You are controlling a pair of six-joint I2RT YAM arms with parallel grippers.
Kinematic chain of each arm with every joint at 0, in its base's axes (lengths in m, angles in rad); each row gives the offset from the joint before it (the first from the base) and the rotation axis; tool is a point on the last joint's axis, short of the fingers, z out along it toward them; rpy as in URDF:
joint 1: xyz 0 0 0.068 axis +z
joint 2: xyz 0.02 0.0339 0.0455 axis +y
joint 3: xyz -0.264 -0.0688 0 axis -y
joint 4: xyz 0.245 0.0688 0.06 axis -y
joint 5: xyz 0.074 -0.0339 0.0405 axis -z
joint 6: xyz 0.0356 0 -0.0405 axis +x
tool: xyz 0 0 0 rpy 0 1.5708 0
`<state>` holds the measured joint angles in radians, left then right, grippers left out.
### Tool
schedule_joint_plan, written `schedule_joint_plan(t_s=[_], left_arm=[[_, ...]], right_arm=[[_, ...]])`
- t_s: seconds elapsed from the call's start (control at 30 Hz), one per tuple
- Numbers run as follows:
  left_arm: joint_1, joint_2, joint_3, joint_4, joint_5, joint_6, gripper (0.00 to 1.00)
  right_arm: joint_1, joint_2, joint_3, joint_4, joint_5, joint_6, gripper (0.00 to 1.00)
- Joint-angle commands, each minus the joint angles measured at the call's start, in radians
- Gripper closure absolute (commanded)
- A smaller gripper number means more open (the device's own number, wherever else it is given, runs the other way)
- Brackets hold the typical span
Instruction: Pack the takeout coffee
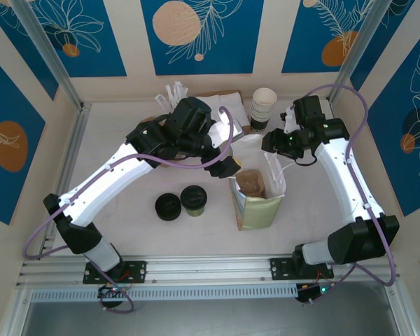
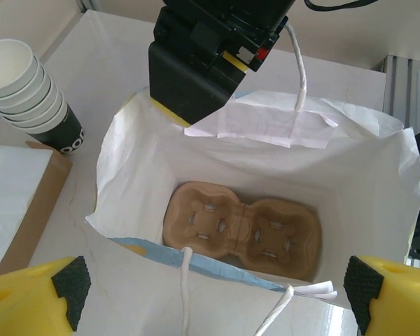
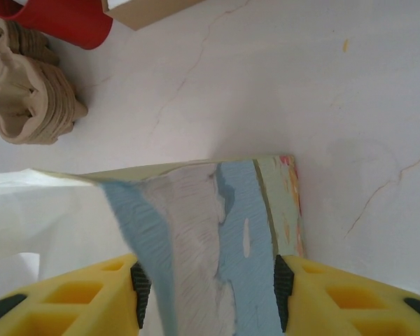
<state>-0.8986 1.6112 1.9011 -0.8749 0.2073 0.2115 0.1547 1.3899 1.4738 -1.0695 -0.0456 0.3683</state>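
The takeout coffee (image 1: 194,199), a small olive-green cup under a black lid, stands on the table left of the paper bag (image 1: 257,206). The bag stands upright and open, with a brown pulp cup carrier (image 2: 241,227) flat on its bottom. My left gripper (image 1: 231,149) hovers at the bag's left rim, open wide with nothing between its yellow fingers (image 2: 35,290). My right gripper (image 1: 271,143) is at the bag's far rim. In the right wrist view its pads (image 3: 283,290) flank the bag's blue-printed wall (image 3: 217,238); whether they press it is unclear.
A low pile of black lids (image 1: 169,207) lies just left of the coffee. A stack of nested cups (image 1: 264,107) stands at the back, beside a brown box (image 1: 220,101). Spare pulp carriers (image 3: 28,105) and a red container (image 3: 63,21) sit beyond the bag. Walls enclose the table.
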Motion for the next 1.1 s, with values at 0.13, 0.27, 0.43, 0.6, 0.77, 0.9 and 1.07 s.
schedule_joint_plan(t_s=[0.13,0.27,0.43,0.6,0.77,0.9,1.07], left_arm=[[0.007,-0.038,-0.017,0.015,-0.011,0.002,0.05],[0.007,-0.052,-0.033,0.019,-0.017,0.001,0.05],[0.007,-0.07,-0.039,0.031,-0.034,-0.005,0.05],[0.007,-0.108,-0.057,0.076,-0.07,-0.026,0.05],[0.007,-0.16,-0.116,0.149,-0.133,-0.031,0.04],[0.007,-0.195,-0.149,0.183,-0.178,-0.029,0.03],[0.007,-0.233,-0.186,0.215,-0.227,-0.026,0.02]], right_arm=[[0.0,0.066,0.031,-0.014,-0.046,-0.012,0.57],[0.013,0.036,0.035,0.011,-0.06,-0.014,0.84],[0.036,-0.051,0.001,0.069,-0.063,-0.015,1.0],[0.052,-0.166,-0.081,0.163,-0.069,-0.01,1.0],[0.086,-0.278,-0.182,0.273,-0.046,-0.007,1.0],[0.115,-0.335,-0.223,0.32,-0.02,-0.012,1.0],[0.147,-0.378,-0.247,0.336,0.018,-0.01,1.0]])
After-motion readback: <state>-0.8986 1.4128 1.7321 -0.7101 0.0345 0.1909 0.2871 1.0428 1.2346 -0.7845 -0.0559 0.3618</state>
